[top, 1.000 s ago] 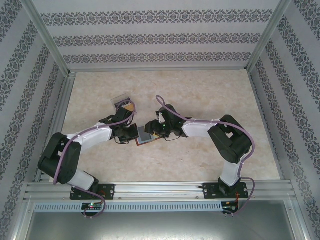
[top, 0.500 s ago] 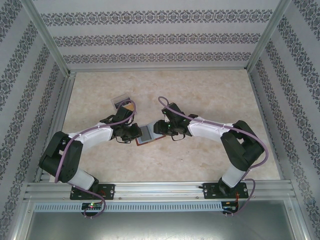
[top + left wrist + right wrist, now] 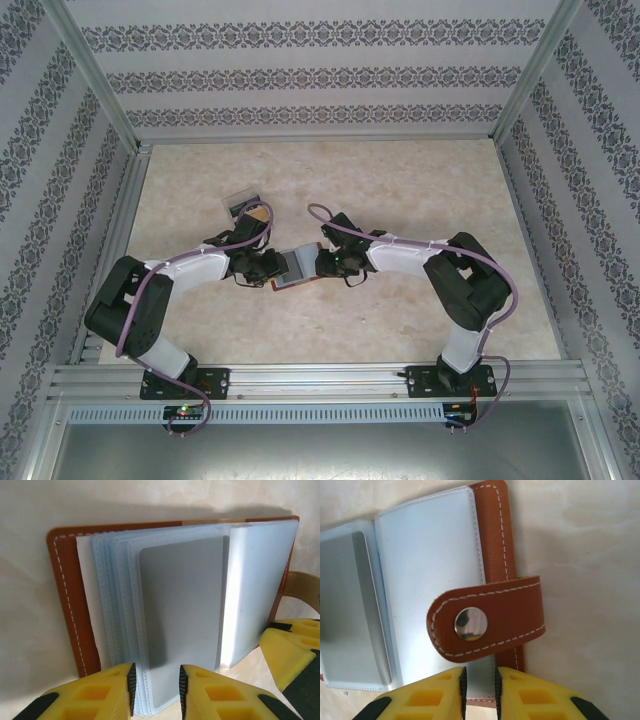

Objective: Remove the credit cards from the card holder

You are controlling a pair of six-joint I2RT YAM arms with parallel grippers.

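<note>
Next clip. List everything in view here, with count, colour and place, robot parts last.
card holder: 1, brown, open flat mid-table between the two grippers
sleeves: a stack, count unclear, clear bluish, inside the card holder
card: 1 visible, grey, in the top sleeve
strap: 1, brown with a silver snap, lying across the holder's inner panel
box: 1, clear with dark contents, on the table beyond the left arm
table: 1, beige marbled
walls: 3, patterned grey on white, around the table
left gripper: 1, yellow fingers apart over the sleeves' edge
right gripper: 1, yellow fingers nearly together at the holder's strap side
</note>
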